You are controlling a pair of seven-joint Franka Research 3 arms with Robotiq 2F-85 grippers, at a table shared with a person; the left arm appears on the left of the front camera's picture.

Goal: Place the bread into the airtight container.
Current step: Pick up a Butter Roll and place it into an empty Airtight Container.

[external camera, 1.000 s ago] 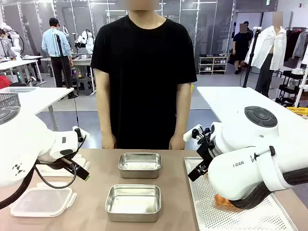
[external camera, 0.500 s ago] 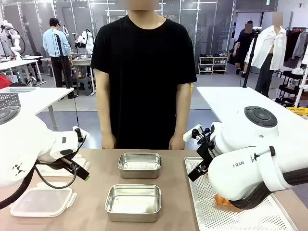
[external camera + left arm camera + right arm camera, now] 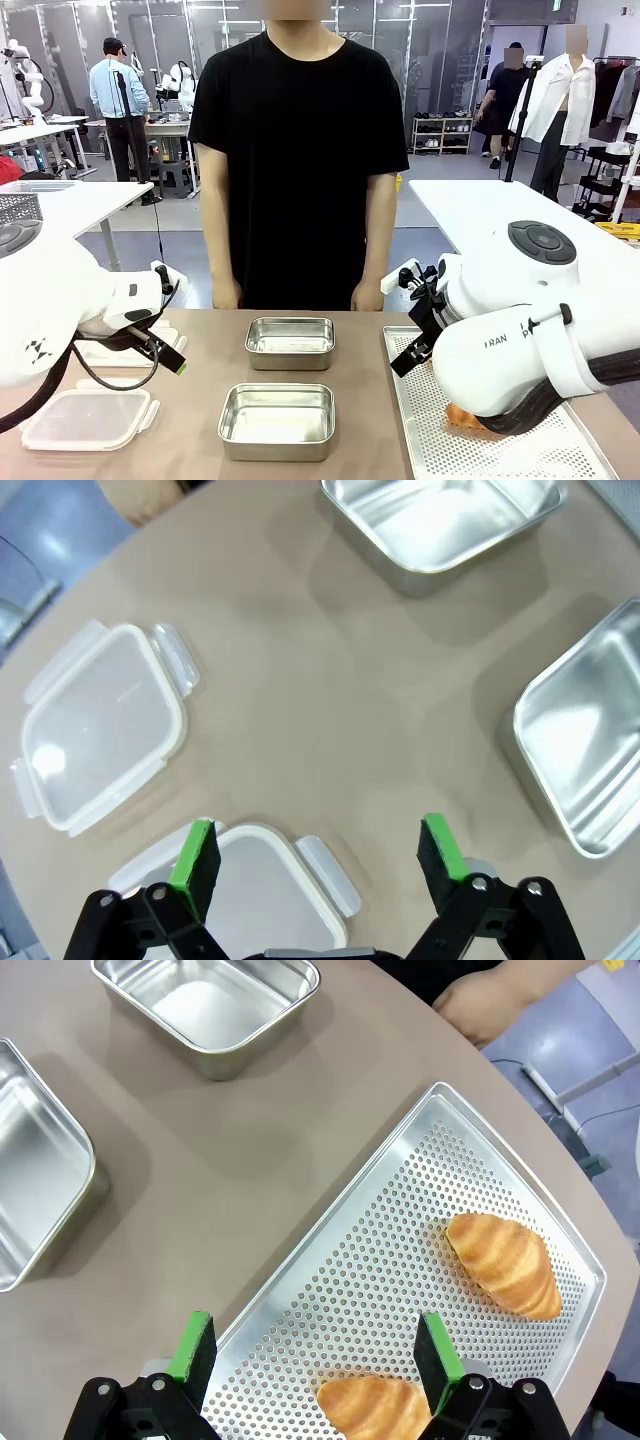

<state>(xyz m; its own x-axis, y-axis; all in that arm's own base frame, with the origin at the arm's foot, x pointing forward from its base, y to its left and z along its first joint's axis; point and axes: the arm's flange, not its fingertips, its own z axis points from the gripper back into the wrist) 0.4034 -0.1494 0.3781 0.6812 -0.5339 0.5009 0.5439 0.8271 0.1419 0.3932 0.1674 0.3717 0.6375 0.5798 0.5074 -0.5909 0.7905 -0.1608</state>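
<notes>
Two golden croissant-shaped breads lie on a perforated metal tray [image 3: 380, 1240]: one bread [image 3: 505, 1263] toward its far side, the other bread [image 3: 375, 1405] close under my right gripper [image 3: 313, 1345], which hovers open and holds nothing. In the front view a bit of bread [image 3: 462, 415] peeks out beneath the right arm. Two open steel airtight containers stand mid-table, the far container [image 3: 290, 342] and the near container [image 3: 277, 420]. My left gripper [image 3: 318, 850] hangs open above the table's left part, over a clear lid [image 3: 250, 895].
A second clear plastic lid [image 3: 100, 725] lies left of the containers, also seen as the lid [image 3: 88, 418] in the front view. A person stands at the far table edge, hands down; one hand [image 3: 490, 1000] is near the tray's far corner.
</notes>
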